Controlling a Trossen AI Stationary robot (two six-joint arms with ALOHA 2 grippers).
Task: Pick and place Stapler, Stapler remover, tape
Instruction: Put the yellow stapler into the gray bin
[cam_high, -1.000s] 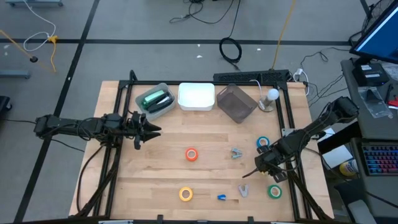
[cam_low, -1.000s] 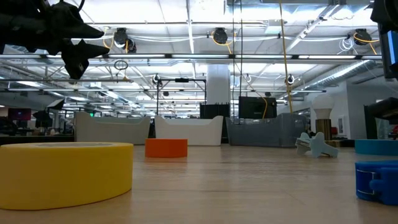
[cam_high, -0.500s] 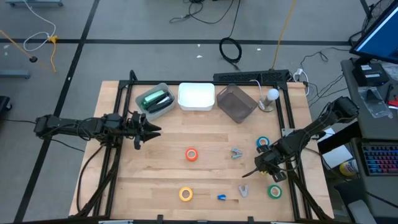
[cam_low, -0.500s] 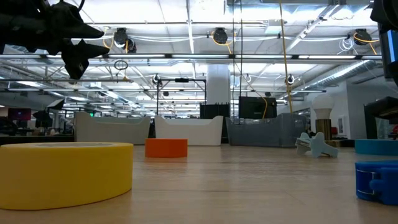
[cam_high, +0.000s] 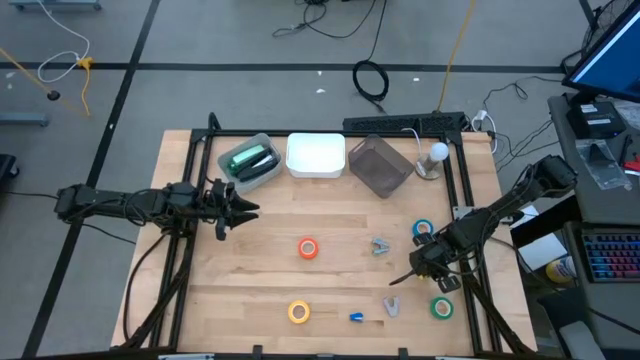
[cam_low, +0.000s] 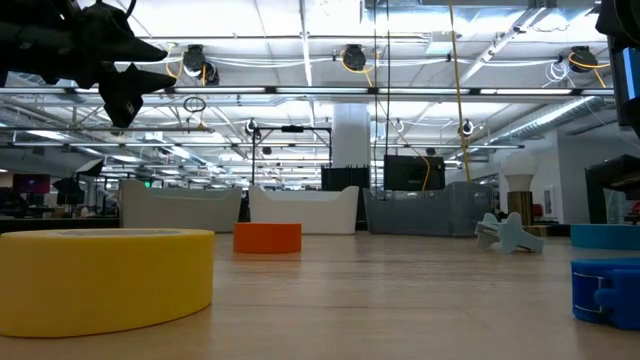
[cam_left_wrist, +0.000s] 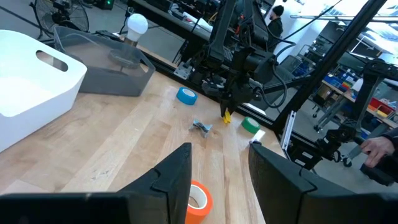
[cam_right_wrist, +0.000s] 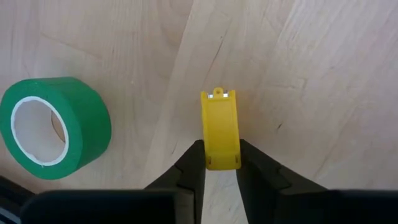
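Near the desk's (cam_high: 250, 275) right edge, beside green tape (cam_right_wrist: 55, 126), the right gripper (cam_right_wrist: 219, 163) pinches only the yellow stapler's (cam_right_wrist: 220, 129) end; lifted so, it may pivot or slip free.

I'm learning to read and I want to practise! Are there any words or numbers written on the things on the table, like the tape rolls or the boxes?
No readable words, numbers or signs anywhere in these pictures.
Green tape roll: plain, no print visible.
Yellow stapler, held between the right gripper's fingers: no label visible.
Yellow tape roll and orange tape roll: plain sides.
White box: no writing visible.
Monitor at the table's right: too small to read.
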